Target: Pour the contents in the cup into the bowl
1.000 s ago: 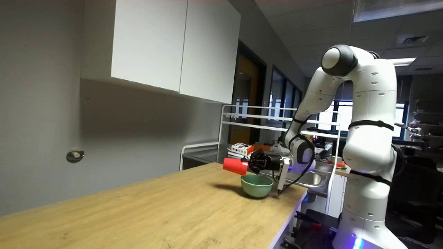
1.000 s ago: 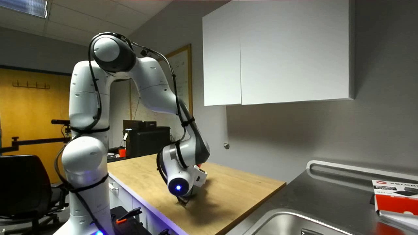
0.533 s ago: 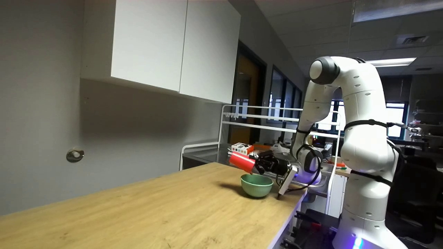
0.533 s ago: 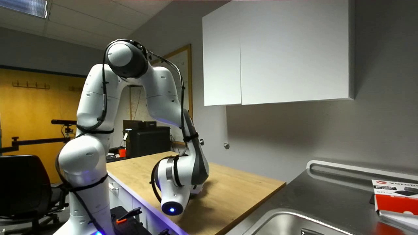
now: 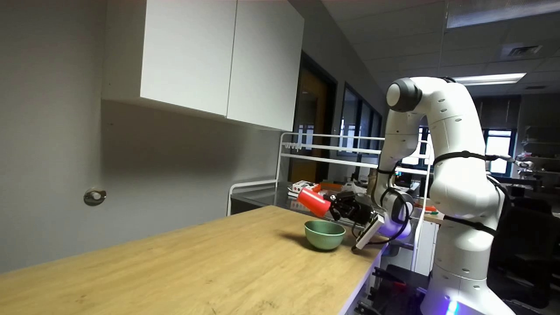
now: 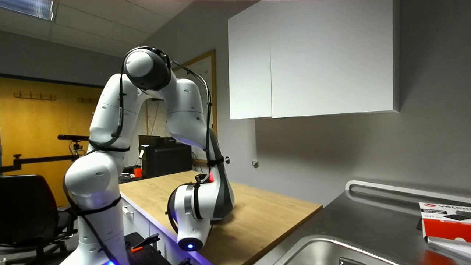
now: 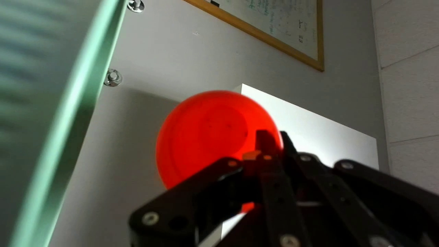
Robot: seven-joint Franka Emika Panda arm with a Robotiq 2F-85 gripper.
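Wrist view: nearest, the pincer [image 7: 277, 142] clasped the red-orange cup [image 7: 204, 142] by its wall, mouth and inside showing, with the blurred teal-green bowl [image 7: 70, 99] along the left. In an exterior view the cup tilted mouth-downward, higher than the bowl, which sat on the wooden counter [image 5: 197, 267]. Beyond hung a white wall cabinet [image 7: 319, 133].
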